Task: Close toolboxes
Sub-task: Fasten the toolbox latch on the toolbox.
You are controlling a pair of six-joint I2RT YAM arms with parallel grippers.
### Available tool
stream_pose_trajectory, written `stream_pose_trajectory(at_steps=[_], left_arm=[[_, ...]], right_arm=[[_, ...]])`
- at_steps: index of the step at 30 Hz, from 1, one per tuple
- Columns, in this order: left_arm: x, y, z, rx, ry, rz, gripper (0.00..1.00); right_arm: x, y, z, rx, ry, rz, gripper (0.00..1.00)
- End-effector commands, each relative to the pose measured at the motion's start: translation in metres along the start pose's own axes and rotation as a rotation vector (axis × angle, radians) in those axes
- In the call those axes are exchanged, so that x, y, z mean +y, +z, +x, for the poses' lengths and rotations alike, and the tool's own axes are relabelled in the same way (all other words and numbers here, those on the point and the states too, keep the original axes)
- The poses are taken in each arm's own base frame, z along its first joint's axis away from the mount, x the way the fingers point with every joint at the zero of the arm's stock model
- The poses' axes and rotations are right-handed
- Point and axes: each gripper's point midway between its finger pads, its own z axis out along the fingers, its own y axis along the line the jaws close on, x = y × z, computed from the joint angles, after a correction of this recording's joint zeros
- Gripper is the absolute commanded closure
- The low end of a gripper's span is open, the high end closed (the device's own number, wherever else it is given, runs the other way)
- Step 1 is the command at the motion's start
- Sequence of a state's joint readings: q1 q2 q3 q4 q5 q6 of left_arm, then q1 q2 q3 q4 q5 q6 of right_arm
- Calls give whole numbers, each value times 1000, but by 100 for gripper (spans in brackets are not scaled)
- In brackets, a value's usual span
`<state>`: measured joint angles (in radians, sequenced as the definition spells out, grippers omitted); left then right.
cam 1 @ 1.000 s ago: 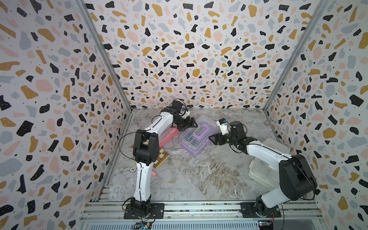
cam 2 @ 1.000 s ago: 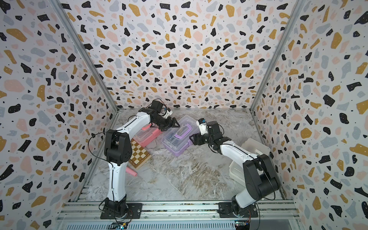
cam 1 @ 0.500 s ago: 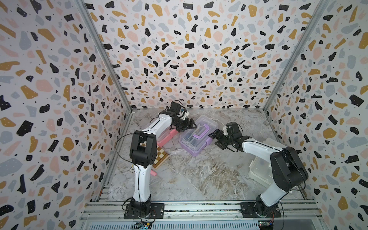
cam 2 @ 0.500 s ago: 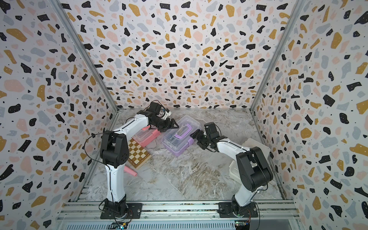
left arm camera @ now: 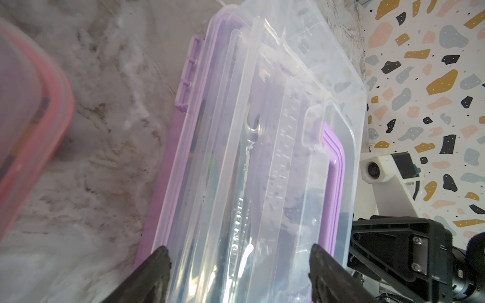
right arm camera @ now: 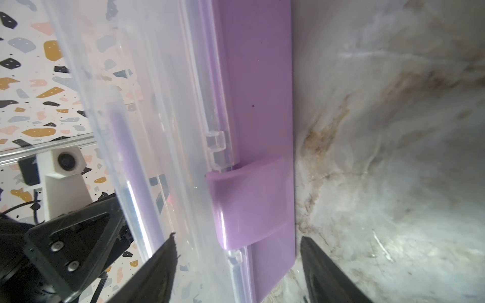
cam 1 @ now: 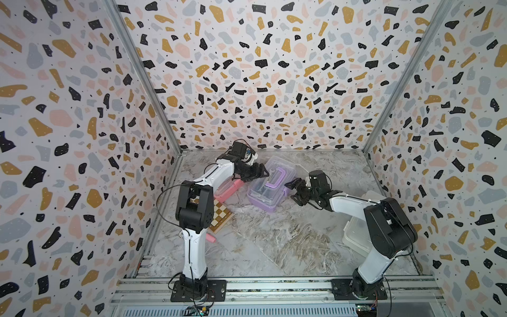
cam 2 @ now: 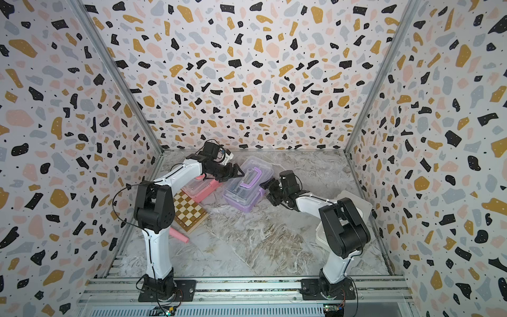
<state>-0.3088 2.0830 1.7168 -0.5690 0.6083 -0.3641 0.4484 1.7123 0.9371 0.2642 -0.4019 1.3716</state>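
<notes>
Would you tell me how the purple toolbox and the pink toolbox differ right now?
The purple toolbox has a purple base; the pink toolbox has a pink one. The purple toolbox lies nearer the table's middle, between the open left gripper and right gripper; the pink toolbox lies partly under the left arm, with no gripper at it. Both are rectangular with clear lids.

The purple toolbox is lilac under a clear lid. At its nine o'clock, the pink toolbox is coral, and at four o'clock the white toolbox is milky. The chessboard box is chequered tan and cream. The counter is brown-veined grey marble, and the walls are terrazzo-speckled.
</notes>
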Motion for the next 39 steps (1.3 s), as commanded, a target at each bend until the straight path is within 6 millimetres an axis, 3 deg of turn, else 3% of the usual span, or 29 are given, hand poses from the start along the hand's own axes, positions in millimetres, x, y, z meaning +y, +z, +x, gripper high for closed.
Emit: stream_pose_trajectory(at_steps=[1,6,15,20,29,34,39], left_arm=[[2,15,43,153,-101,2,18],[0,14,41,151,-95,3,18],[3,16,43,158,-97,-5,18],[6,19,47,167,-95,0,18],[-4,35,70,219,-82,64,21],[-9,28,62,204,-71,55,20],[-21,8,40,153,-58,35,17]], right_arm=[[40,-16,5,-23,-78,-123,24],[35,-15,4,-35,-96,-128,23],[31,9,1,-5,-90,-134,22],[40,18,-5,-8,-121,-162,17],[57,42,-7,17,-109,-288,26],[62,34,-7,19,-166,-255,26],[39,8,-16,-8,-243,-85,27]])
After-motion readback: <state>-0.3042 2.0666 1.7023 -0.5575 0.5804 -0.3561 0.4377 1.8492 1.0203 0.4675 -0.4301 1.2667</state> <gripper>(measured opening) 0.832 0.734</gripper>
